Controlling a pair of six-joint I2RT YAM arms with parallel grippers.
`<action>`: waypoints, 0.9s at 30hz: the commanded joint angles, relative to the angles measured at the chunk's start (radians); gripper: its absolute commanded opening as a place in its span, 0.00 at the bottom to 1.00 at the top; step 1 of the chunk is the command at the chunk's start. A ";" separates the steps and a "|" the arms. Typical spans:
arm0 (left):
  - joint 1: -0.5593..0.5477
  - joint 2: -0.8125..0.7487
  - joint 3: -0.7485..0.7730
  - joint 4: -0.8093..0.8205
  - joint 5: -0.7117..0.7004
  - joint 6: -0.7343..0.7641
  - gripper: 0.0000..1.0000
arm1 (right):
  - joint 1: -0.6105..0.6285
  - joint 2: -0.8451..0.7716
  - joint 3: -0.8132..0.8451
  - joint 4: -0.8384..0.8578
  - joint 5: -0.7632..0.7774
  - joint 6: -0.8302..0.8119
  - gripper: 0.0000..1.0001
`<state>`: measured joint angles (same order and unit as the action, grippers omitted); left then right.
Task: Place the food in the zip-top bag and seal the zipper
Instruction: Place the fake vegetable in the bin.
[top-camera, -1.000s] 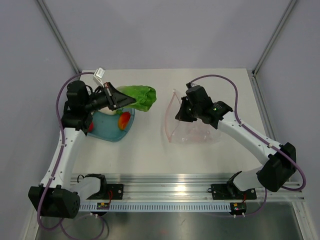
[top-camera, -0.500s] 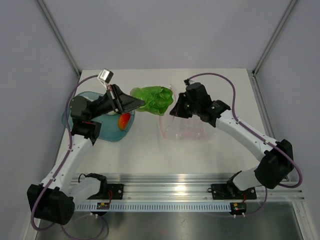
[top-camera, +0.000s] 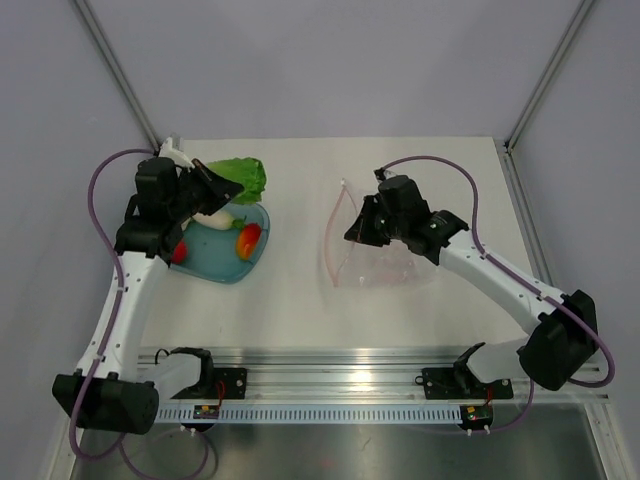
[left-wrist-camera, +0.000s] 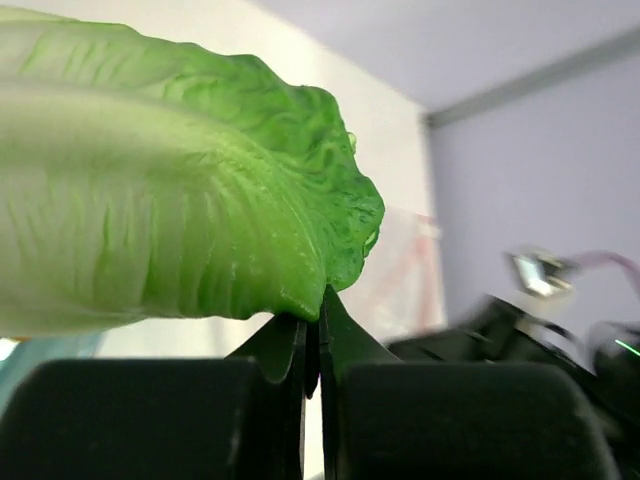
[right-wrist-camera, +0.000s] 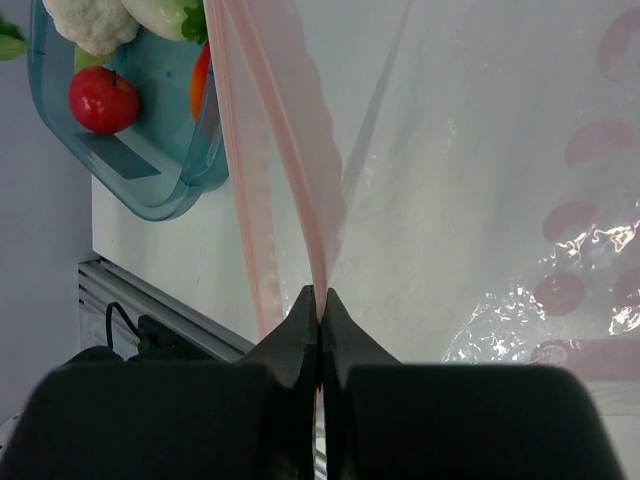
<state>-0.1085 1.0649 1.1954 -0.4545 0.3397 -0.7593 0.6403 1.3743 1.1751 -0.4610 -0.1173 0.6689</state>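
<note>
Lettuce (top-camera: 240, 178), a green toy leaf, hangs clamped in the left gripper (left-wrist-camera: 312, 325) over the 12 o'clock rim of the teal bowl (top-camera: 225, 275). Inside the bowl lie a red apple (right-wrist-camera: 103, 100), an orange-red piece (top-camera: 247, 240) and white cauliflower (right-wrist-camera: 95, 22). At the bowl's 3 o'clock, the zip-top bag (top-camera: 385, 268) hangs from the right gripper. The right gripper (right-wrist-camera: 320, 300) pinches one strip of its pink zipper (right-wrist-camera: 290, 150) at the bag's 9 o'clock edge.

The lettuce leaf (left-wrist-camera: 180, 180) looked like ribbed, slightly shiny plastic, the zip-top bag (right-wrist-camera: 480, 200) was clear crinkly glossy film, the teal bowl (right-wrist-camera: 175, 140) smooth see-through plastic, and the surface (top-camera: 300, 310) plain matt white.
</note>
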 joint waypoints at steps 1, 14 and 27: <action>0.039 0.085 -0.025 -0.090 -0.183 0.136 0.00 | -0.004 -0.056 -0.018 0.001 -0.007 0.005 0.00; 0.156 0.300 0.027 -0.240 -0.332 0.265 0.15 | -0.004 -0.063 -0.043 -0.041 -0.016 -0.005 0.00; -0.071 0.265 0.055 -0.257 -0.486 0.377 0.80 | -0.004 -0.017 -0.040 -0.050 -0.035 0.003 0.07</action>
<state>-0.1345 1.3243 1.2091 -0.7326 -0.1207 -0.4438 0.6403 1.3449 1.1282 -0.5194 -0.1261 0.6708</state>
